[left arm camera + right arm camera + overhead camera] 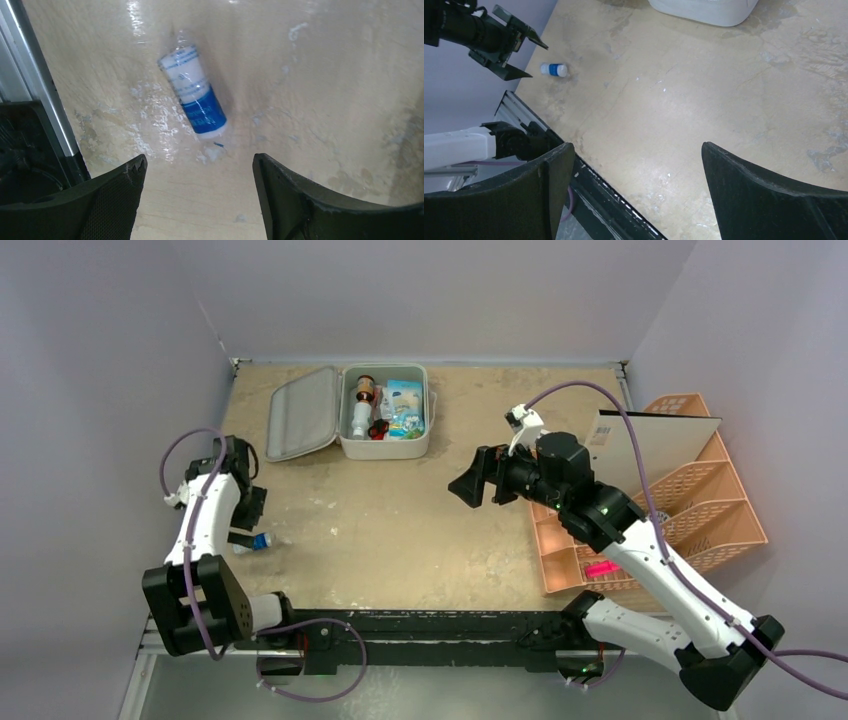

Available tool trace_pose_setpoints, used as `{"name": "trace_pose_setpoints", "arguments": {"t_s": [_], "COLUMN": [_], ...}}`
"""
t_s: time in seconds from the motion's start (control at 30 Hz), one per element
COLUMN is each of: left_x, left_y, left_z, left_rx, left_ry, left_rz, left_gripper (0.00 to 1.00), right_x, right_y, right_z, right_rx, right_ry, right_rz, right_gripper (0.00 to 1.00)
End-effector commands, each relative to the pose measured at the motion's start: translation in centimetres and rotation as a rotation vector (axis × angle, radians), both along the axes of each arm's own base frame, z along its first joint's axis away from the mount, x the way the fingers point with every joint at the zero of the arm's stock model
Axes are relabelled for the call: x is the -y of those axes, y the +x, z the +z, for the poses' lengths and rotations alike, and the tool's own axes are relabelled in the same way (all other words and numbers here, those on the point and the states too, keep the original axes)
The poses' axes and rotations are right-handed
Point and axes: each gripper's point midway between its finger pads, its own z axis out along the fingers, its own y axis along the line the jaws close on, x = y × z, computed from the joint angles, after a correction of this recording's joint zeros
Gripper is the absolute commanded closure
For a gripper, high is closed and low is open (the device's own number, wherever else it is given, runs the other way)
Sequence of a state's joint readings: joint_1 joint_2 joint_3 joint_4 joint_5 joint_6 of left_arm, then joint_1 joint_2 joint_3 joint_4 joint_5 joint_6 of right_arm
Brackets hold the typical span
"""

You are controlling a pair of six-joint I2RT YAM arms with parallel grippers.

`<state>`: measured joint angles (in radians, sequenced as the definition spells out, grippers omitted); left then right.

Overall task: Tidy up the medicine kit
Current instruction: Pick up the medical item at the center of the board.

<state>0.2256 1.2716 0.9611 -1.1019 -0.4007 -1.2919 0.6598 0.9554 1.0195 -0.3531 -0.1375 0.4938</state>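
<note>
The medicine kit (385, 445) is a white hinged case lying open at the back of the table, lid (302, 412) flung left, with a bottle and packets inside. A small white-and-blue roll in clear wrap (194, 91) lies on the table near the left front; it also shows as a small roll (256, 541) from above and a distant roll (554, 69) in the right wrist view. My left gripper (199, 165) hovers open just short of it, nothing between its fingers. My right gripper (638, 152) hangs open and empty over mid-table, right of the kit.
A peach-orange lattice organizer (690, 490) stands at the right edge with a white card (650, 440) leaning on it and a pink item (600, 569) in a front slot. A metal rail (35, 85) runs along the table's edge beside the left gripper.
</note>
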Motion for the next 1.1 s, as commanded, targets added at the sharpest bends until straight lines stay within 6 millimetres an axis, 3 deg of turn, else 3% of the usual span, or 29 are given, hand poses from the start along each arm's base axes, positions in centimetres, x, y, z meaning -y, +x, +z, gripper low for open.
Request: {"name": "trace_pose_setpoints", "arguments": {"t_s": [0.0,0.47,0.87,1.07], "left_x": [-0.7,-3.8,-3.6,-3.6], "left_y": [0.6,0.1,-0.2,-0.8], "left_z": [-0.9,-5.2,-7.6,-7.5], "left_rx": [0.080,-0.020,-0.062,-0.088], "left_ry": [-0.026,-0.074,-0.155,-0.146], "left_rz": [0.114,0.199,0.233,0.235], "left_gripper": [0.24,0.30,0.37,0.50], "right_x": [-0.5,-0.3,-0.3,-0.1], "right_y": [-0.3,0.0,-0.1,-0.2], "right_z": [2.7,2.6,2.7,2.7], "right_rx": [0.033,0.033,0.039,0.048], "right_ry": [0.054,0.038,0.046,0.044], "right_rz": [0.031,0.012,0.018,0.016], "right_gripper": [0.01,0.01,0.01,0.01]}}
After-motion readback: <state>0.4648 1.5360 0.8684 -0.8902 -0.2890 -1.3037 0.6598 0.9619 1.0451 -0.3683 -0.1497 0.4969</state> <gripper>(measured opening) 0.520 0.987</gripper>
